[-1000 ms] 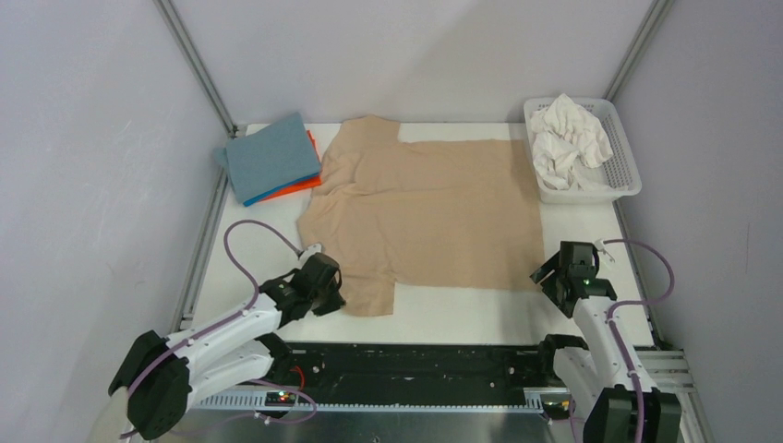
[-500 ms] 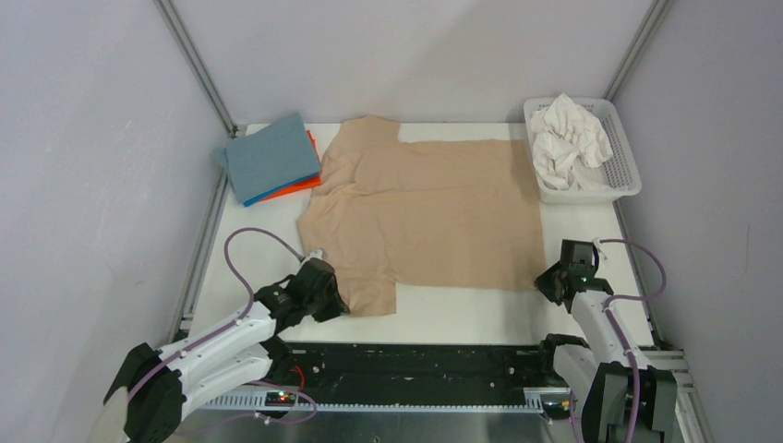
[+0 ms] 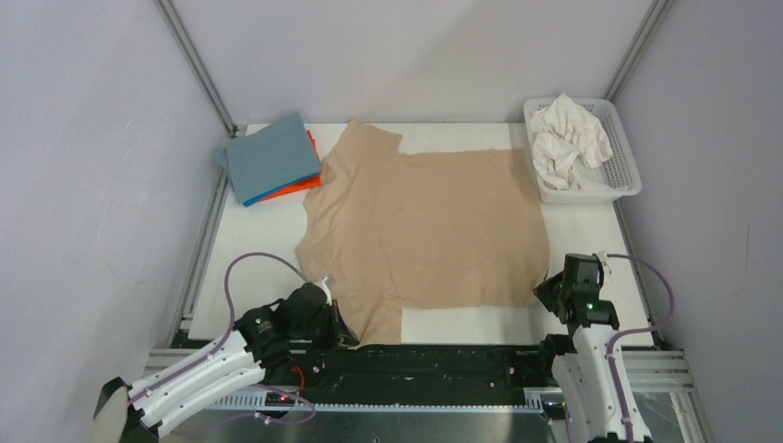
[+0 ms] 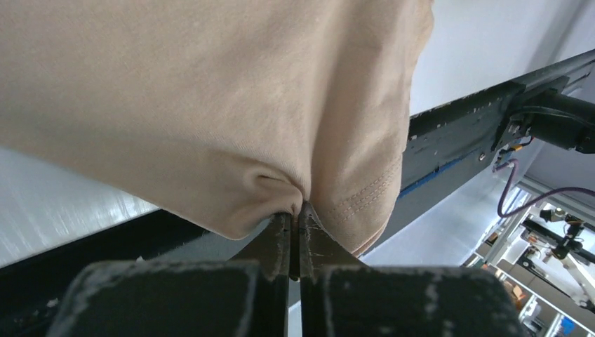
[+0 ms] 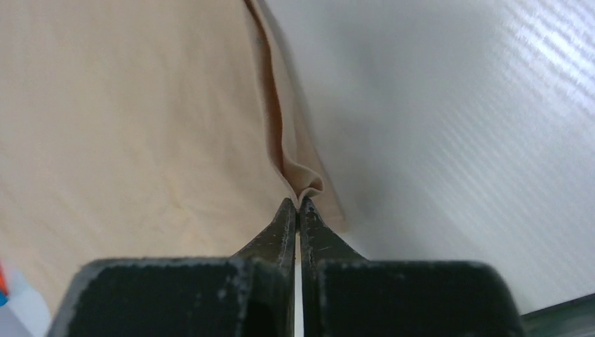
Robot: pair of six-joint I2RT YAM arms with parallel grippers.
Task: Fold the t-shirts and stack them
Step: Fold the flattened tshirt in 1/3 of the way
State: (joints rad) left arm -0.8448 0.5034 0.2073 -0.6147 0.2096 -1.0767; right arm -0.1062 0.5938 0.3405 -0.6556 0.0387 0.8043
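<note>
A tan-beige t-shirt (image 3: 425, 226) lies spread across the white table (image 3: 249, 240), its near sleeve hanging over the front edge. My left gripper (image 3: 343, 325) is shut on that near sleeve, and the left wrist view shows the cloth (image 4: 210, 105) bunched between the tips of my left gripper (image 4: 295, 210). My right gripper (image 3: 545, 288) is shut on the shirt's near right hem corner. The right wrist view has a fold of the tan shirt (image 5: 140, 119) pinched at the tips of my right gripper (image 5: 299, 203). A folded stack of t-shirts (image 3: 271, 159), grey-blue on top, sits at the back left.
A white slotted basket (image 3: 620, 175) at the back right holds a crumpled white t-shirt (image 3: 571, 138). The black rail (image 3: 443, 365) runs along the table's front edge. Grey walls close in on both sides.
My right gripper went from open to shut on the hem corner. Both arms pulled toward the near edge, dragging the tan shirt forward so its sleeve reaches the front edge.
</note>
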